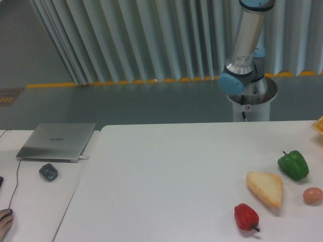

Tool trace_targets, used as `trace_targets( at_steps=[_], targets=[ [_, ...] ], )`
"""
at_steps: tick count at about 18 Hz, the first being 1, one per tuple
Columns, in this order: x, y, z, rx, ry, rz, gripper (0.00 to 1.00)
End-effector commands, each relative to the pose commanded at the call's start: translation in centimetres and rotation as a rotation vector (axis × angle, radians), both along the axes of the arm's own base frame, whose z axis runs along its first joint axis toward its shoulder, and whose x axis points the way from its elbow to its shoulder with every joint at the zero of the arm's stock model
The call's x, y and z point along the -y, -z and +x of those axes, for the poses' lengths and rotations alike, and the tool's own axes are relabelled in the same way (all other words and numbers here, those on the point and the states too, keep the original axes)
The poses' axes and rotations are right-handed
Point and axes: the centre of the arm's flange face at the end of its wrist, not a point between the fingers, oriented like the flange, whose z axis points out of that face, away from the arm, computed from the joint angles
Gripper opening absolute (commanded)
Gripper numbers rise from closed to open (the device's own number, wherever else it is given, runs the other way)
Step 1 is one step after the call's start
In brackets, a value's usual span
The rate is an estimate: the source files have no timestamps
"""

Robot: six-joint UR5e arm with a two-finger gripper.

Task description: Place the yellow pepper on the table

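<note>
The yellow pepper [319,124] shows only as a sliver at the counter's [171,171] far right edge. The fingers are out of frame, so I cannot tell their state. Reaching for it seems next.

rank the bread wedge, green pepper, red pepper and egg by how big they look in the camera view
Largest to smallest:
1. bread wedge
2. green pepper
3. red pepper
4. egg
</note>
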Motion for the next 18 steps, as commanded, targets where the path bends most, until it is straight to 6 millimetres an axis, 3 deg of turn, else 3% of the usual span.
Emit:
trace_targets(
  at_steps=[7, 16, 17, 18],
  targets=[
    [-0.6, 0.9, 0.5, 0.011, 0.022, -0.052, 1.00],
    [-0.6, 2.8, -0.7, -0.012, 0.025, -0.052, 1.00],
    [-0.6, 2.7, -0.8, -0.020, 0.024, -0.051, 0.96],
    [-0.6, 2.6, -0.9, -0.023, 0.027, -0.051, 0.77]
  ],
)
